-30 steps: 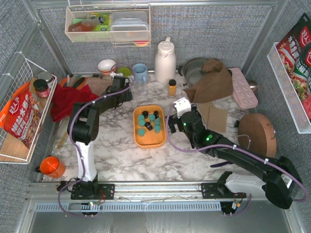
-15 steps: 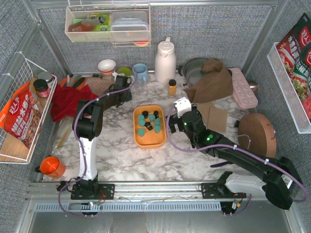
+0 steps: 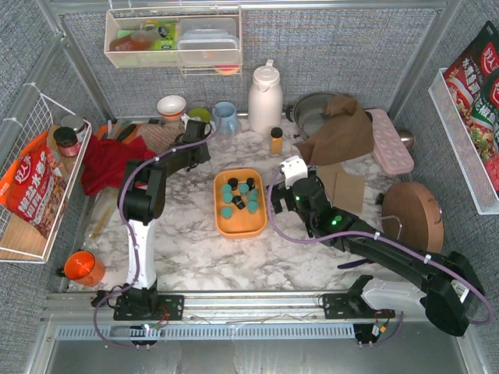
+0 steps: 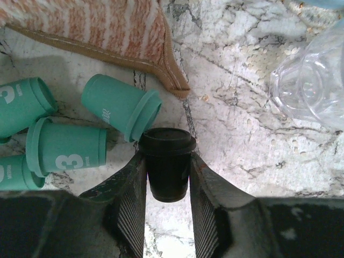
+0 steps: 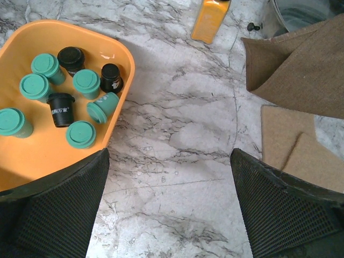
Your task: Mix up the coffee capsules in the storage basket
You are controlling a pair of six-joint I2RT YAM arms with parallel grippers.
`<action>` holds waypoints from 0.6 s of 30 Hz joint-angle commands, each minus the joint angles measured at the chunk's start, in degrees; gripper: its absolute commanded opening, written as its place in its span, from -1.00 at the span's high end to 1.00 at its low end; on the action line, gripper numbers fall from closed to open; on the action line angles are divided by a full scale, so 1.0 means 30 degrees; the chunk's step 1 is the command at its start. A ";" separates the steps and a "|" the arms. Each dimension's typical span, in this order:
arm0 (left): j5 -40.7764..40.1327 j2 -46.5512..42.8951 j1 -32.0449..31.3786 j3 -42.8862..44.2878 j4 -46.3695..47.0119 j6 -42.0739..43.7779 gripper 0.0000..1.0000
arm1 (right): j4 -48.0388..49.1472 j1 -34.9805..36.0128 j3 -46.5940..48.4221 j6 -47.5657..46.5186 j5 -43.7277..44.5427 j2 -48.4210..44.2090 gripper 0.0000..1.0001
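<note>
The orange storage basket [image 3: 242,224] sits mid-table and holds several teal coffee capsules [image 3: 226,199] and three black ones; it also shows in the right wrist view [image 5: 32,156]. My left gripper [image 3: 194,131] is at the back left by a striped cloth. In the left wrist view it [image 4: 167,183] is shut on a black capsule [image 4: 167,166] that lies on the marble, with loose teal capsules [image 4: 121,105] lying just left of it. My right gripper [image 3: 274,195] is open and empty just right of the basket, over bare marble [image 5: 169,204].
An amber bottle [image 3: 276,140], a white thermos [image 3: 265,97] and a blue mug [image 3: 225,117] stand behind the basket. A clear glass [image 4: 312,86] is right of my left gripper. A brown cloth [image 3: 339,128] and a round wooden board [image 3: 412,214] lie on the right.
My left arm's elbow has swung a little to the right while its gripper stayed by the striped cloth. The right arm and the basket have not moved.
</note>
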 commanded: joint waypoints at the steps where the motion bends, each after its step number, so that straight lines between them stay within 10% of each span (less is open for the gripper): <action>1: 0.0244 -0.0606 0.0016 -0.0054 -0.0691 0.0615 0.28 | 0.0448 -0.0038 -0.0090 0.0219 -0.0010 0.0103 -0.98; 18: 0.3747 -0.9426 -0.0466 -1.0236 1.0062 0.5555 0.41 | 0.0114 -0.0126 0.0216 0.0606 -0.0953 0.0308 -0.98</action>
